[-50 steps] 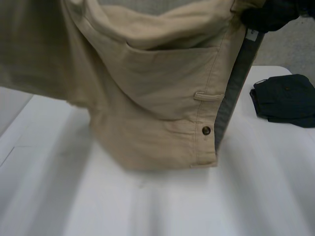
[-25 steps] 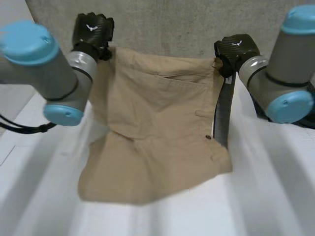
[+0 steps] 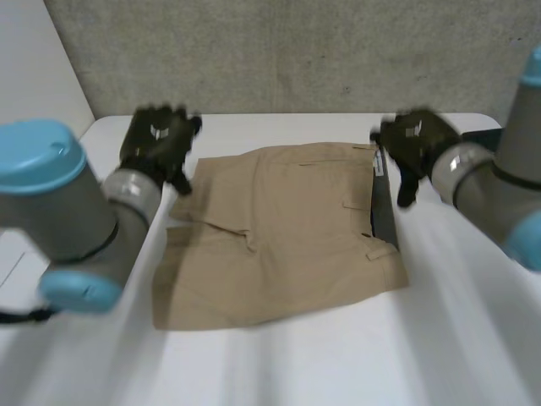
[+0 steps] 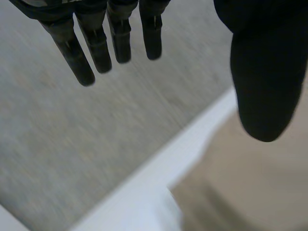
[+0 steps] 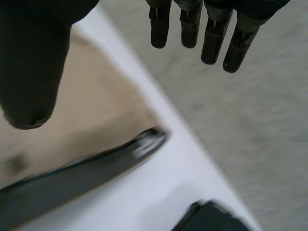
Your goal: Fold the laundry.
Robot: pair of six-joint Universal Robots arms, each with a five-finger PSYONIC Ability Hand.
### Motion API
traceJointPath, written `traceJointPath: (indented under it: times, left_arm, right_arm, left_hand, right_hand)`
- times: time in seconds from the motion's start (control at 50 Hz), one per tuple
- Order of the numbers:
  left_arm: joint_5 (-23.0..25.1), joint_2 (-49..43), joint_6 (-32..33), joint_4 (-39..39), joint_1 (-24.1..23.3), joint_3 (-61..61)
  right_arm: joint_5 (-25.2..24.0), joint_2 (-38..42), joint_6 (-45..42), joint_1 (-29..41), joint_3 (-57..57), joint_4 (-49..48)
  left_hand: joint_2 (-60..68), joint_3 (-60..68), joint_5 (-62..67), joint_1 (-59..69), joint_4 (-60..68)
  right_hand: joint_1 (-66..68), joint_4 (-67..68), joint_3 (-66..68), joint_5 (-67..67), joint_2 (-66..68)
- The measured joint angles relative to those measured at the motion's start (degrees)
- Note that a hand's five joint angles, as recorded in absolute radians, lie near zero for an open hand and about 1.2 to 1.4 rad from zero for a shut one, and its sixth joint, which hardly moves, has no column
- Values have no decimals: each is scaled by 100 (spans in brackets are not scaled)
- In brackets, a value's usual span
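So, head view, what changed: half a second back the khaki shorts (image 3: 279, 237) hung in the air from both hands. Now they lie flat on the white table (image 3: 338, 364) and both hands have let go.
Head view, left hand (image 3: 156, 144): sits at the far left corner of the shorts, right by the cloth.
Head view, right hand (image 3: 414, 144): sits at the far right corner, just beside the dark strip (image 3: 382, 211).
Head view, which way: the waist end with the dark strip and belt loops points to the robot's right and the leg end to its left. The long axis looks roughly left-to-right across the table.
Head view, looks: plain tan, mostly smooth, with one crease across the left half.
Left wrist view, fingers (image 4: 96, 43): straight and spread away from the thumb, holding nothing. A shorts (image 4: 250, 192) corner lies under the thumb, and the table (image 4: 144, 197) edge is beside it.
Right wrist view, fingers (image 5: 211, 33): straight too, thumb well apart, nothing gripped. The shorts (image 5: 86, 110) and dark strip (image 5: 82, 178) lie below the thumb.
Right wrist view, extra: a dark item (image 5: 211, 219) sits apart on the table, too cut off to identify.
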Motion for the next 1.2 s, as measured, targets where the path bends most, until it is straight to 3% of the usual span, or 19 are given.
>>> traceJointPath:
  times: [0.1, 0.26, 0.34, 0.44, 0.5, 0.64, 0.98, 1.14, 1.2]
  left_arm:
    - [-11, 731, -42, -733, -111, -1187]
    - [185, 1132, -371, -1643, -190, -2270]
    - [305, 1137, -639, -1816, -120, -2529]
    - [373, 1055, -835, -1813, 58, -2596]
    - [378, 941, -851, -1748, 132, -2509]
    - [344, 461, -813, -1451, 152, -2187]
    - [113, -604, -768, -834, 77, -1278]
    - [38, -928, -536, -465, 73, -975]
    - [41, -1103, -257, -389, 73, -883]
  right_arm:
    - [-574, -616, -504, -235, 1343, 649]
    - [-1358, -1040, -690, -653, 2687, 1086]
    - [-1767, -1086, -645, -872, 3078, 980]
    - [-2100, -969, -519, -1016, 3286, 461]
    - [-2126, -774, -341, -1022, 3275, -67]
    - [-1978, -384, 30, -970, 3170, -1137]
    - [-1628, 407, 86, -908, 2592, -1968]
    - [-1511, 819, 79, -747, 2264, -2217]
    - [-1451, 1005, 85, -704, 2109, -2267]
  left_hand:
    - [1091, 1069, 1073, 1090, 1098]
    - [2901, 2895, 2855, 2900, 2914]
    - [3031, 3024, 3002, 2959, 3051]
    - [1389, 1437, 1402, 1221, 1412]
    - [815, 826, 748, 707, 773]
    - [569, 590, 466, 535, 503]
    - [712, 739, 724, 668, 717]
    - [1471, 1489, 1487, 1469, 1521]
    - [2179, 2178, 2152, 2220, 2201]
  right_hand:
    - [948, 1110, 1142, 999, 1074]
    - [2337, 2757, 2790, 2548, 2775]
    - [2376, 2814, 2844, 2595, 2815]
    - [1992, 2365, 2379, 2261, 2358]
    - [1328, 1548, 1558, 1495, 1582]
    - [1053, 1113, 1209, 1057, 1197]
    - [1074, 1267, 1257, 1244, 1211]
    - [1673, 1963, 2020, 1798, 2013]
    - [2645, 3255, 3279, 3029, 3298]
